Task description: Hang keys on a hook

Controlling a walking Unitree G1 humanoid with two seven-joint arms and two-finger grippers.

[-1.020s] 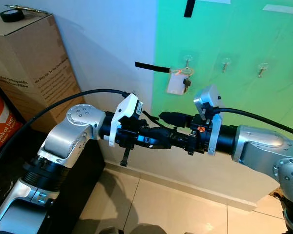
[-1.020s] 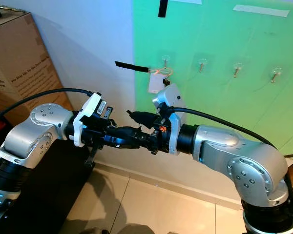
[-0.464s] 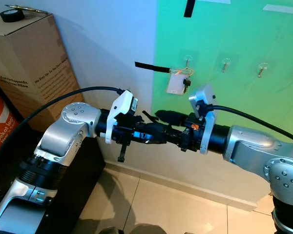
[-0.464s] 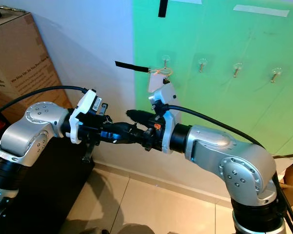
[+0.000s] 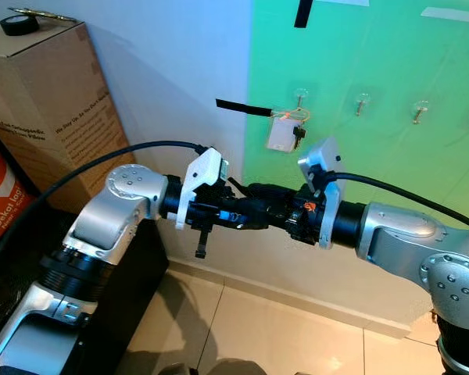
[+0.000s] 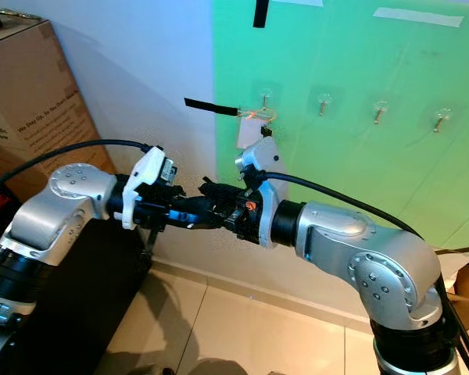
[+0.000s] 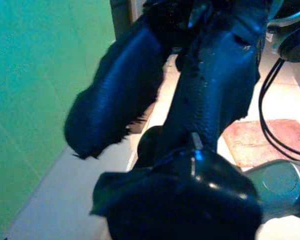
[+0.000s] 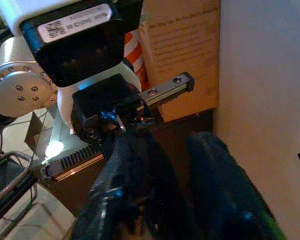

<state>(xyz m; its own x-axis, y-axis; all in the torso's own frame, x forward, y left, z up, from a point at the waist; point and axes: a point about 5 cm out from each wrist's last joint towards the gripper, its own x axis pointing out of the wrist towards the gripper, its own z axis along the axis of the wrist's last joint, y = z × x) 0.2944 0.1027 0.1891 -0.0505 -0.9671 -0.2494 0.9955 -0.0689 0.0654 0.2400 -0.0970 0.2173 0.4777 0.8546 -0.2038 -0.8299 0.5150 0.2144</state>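
1. Centrally, in the eye views, left gripper (image 5: 246,213) and right gripper (image 5: 275,209) meet tip to tip below the keys (image 5: 285,130), which hang on a hook (image 5: 300,95) at upper centre; probably a handover pose.
2. Left wrist view: black fingers (image 7: 115,95) overlap; whether they are apart, I cannot tell.
3. Right wrist view: fingers (image 8: 210,175) sit apart beside the left gripper's body.

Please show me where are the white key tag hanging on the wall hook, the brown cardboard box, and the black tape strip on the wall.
white key tag (image 5: 281,135): left eye view, centre of its face.
brown cardboard box (image 5: 55,101): left eye view, printed front side.
black tape strip (image 5: 242,107): left eye view, middle of the strip.
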